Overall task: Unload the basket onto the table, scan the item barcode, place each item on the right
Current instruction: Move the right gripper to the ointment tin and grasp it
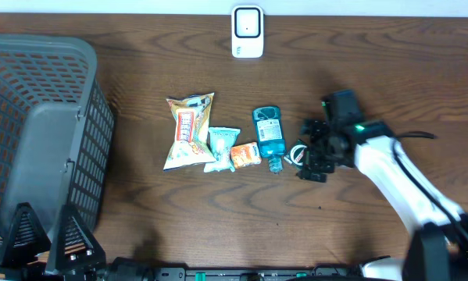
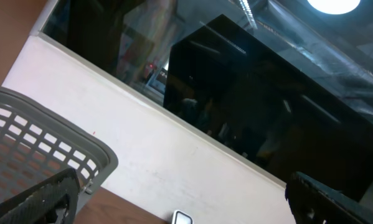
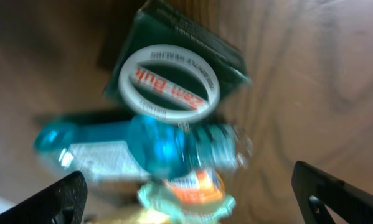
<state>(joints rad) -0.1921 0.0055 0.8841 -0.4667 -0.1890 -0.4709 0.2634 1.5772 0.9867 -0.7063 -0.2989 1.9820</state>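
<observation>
At the far left a grey plastic basket with latticed walls is seen, its left side cut off by the picture's edge. At its near corner the left tool is found, spread wide with nothing between its fingers. In its own camera the two dark fingertips are shown at the bottom corners, below a white wall and a dark glossy pane. On the wood-grained desk a crinkled snack bag, a small teal packet, an orange packet and a clear blue bottle are laid close together in a row. A white scanner is set at the far edge, well apart from them. Just right of the bottle a white ring with red lettering is seen on a dark green box. Over these the right tool is held wide open and empty, and most of the box is hidden beneath it in the overhead view.
</observation>
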